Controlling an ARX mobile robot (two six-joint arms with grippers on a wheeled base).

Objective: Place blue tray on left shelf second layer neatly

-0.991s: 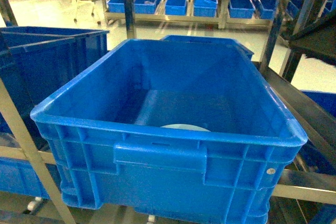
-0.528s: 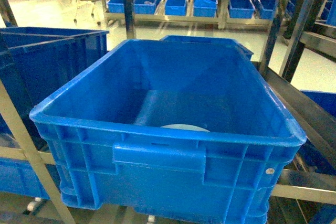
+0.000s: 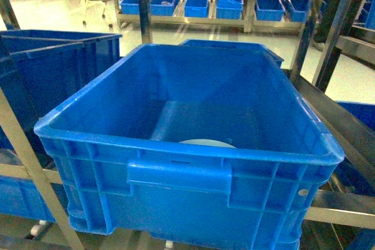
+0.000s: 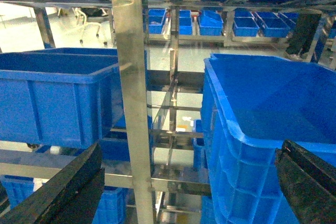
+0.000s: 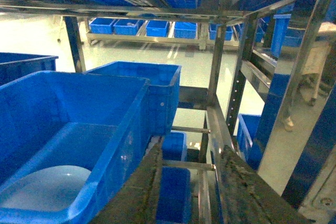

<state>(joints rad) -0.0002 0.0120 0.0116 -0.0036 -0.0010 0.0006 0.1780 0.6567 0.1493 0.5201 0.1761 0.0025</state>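
A white dish (image 3: 206, 142) lies on the floor of the blue tray, a big deep-blue crate (image 3: 176, 144); only a pale sliver of it shows above the crate's near wall. In the right wrist view the white dish (image 5: 48, 186) is at the lower left, inside that crate (image 5: 113, 145). My right gripper (image 5: 186, 195) is closing and empty, just right of the crate's outer wall. My left gripper (image 4: 189, 182) is wide open, with a steel upright (image 4: 134, 103) and the crate's corner (image 4: 231, 145) in front of it. The left shelf second layer (image 4: 31, 162) carries another crate. Neither gripper shows in the head view.
A second deep-blue crate (image 3: 53, 68) sits on the left rack, with slim steel uprights (image 3: 26, 162) in front. A third crate (image 5: 144, 90) stands behind the main one. A farther rack holds several small blue bins (image 3: 196, 4). Steel rails (image 3: 345, 127) run along the right.
A dark shape at the head view's upper right edge has gone out of view since one second ago. The tray and dish have not moved.
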